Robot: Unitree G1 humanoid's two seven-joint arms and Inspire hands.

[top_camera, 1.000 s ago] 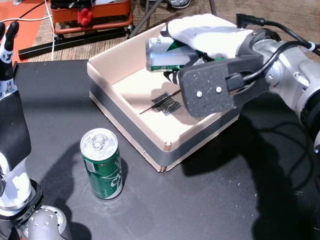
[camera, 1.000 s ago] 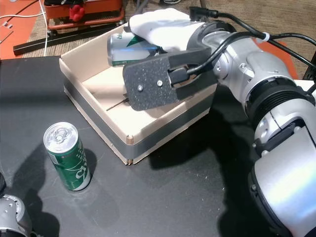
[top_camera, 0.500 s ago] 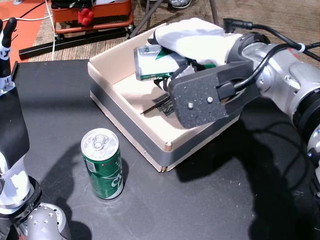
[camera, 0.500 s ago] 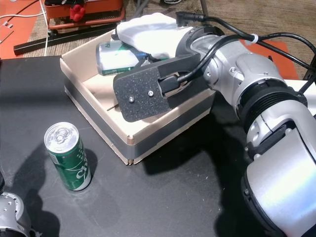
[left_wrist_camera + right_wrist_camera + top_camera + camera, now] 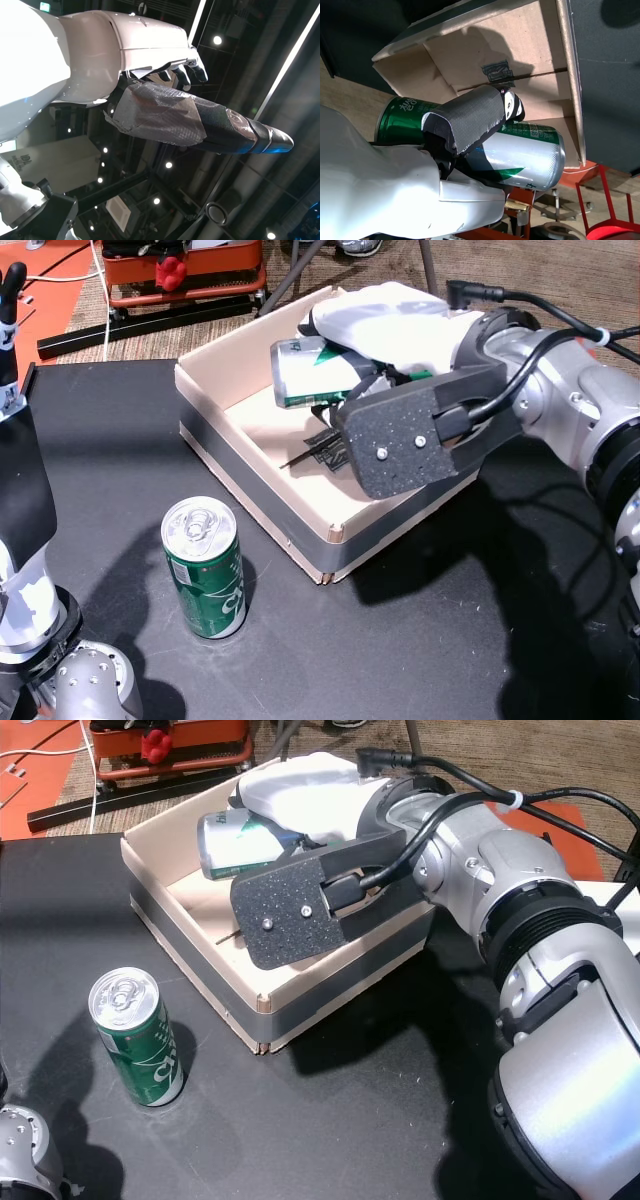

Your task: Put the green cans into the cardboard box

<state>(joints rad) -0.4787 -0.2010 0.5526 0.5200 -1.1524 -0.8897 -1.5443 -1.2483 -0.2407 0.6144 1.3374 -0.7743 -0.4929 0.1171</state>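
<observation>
- Right hand [image 5: 385, 320] is over the cardboard box [image 5: 225, 455], fingers wrapped round a green can [image 5: 310, 370] lying on its side; the can hangs above the box floor, not resting on it.
- Right wrist view: a taped thumb [image 5: 470, 117] lies across the can's wall, the other fingers behind it. Grip is mid-body, both ends clear.
- Second green can [image 5: 205, 565] stands upright on the black table [image 5: 420, 640], just beside the box's near corner, tab end up, untouched.
- Left hand [image 5: 175, 75] points up at the ceiling in its wrist view, fingers mostly open, nothing in it.
- Handling, my reading: thin aluminium wall, smooth printed skin, likely slippery under hard fingertips. Cannot tell whether full or empty; if empty, light and easily dented by a tight squeeze.
- Best hold for the standing can: round the middle of the cylinder, thumb opposite fingers, not at the rims.
- A can let go on its side may roll; the box walls should stop it.
</observation>
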